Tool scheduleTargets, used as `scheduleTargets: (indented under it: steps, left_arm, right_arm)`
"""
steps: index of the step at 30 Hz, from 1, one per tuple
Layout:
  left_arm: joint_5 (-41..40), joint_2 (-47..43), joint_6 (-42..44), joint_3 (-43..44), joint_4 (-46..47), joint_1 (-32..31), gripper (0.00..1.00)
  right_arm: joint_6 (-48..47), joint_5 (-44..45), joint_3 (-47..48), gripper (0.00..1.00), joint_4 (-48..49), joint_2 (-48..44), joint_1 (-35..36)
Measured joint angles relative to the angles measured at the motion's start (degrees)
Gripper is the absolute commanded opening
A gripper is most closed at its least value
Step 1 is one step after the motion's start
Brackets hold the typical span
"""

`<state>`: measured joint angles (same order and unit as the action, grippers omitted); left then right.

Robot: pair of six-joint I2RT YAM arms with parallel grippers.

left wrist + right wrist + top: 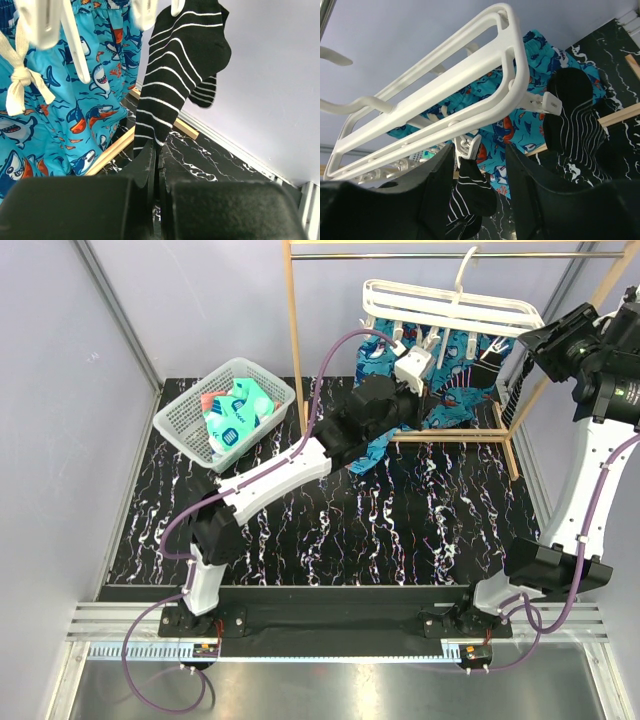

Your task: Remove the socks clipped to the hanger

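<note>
The white slatted hanger hangs from the wooden rack's rail. Two black-and-white striped socks dangle from its clips. One striped sock runs taut down to my left gripper, which is shut on its lower end; the second hangs behind it. My right gripper is open under the hanger's edge. Its fingers stand on either side of a white clip that holds a striped sock. Another clipped striped sock hangs to the right.
A blue shark-print cloth hangs on the same hanger beside the socks. The wooden rack frames the hanger, with its base bar low behind the socks. A white mesh basket at the back left holds teal and coral socks.
</note>
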<state>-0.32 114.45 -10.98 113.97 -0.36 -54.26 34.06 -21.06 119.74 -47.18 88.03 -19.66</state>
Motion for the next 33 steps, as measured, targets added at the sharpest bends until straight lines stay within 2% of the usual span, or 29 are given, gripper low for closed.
scheduleTargets:
  steps: [11, 22, 33]
  left_arm:
    - [-3.30, 0.00, 3.52, 0.00, 0.02, -1.75, 0.00]
    - [-4.76, 0.00, 5.25, 0.00, 0.02, -2.69, 0.00]
    - [-5.20, 0.00, 5.70, 0.00, 0.13, -3.19, 0.00]
  right_arm:
    - [-0.31, 6.69, 2.19, 0.49, -5.35, 0.39, 5.01]
    - [-1.81, 14.29, 3.26, 0.47, -5.66, 1.05, 11.30]
    - [-4.57, 21.42, 6.34, 0.46, -6.05, 3.19, 13.75]
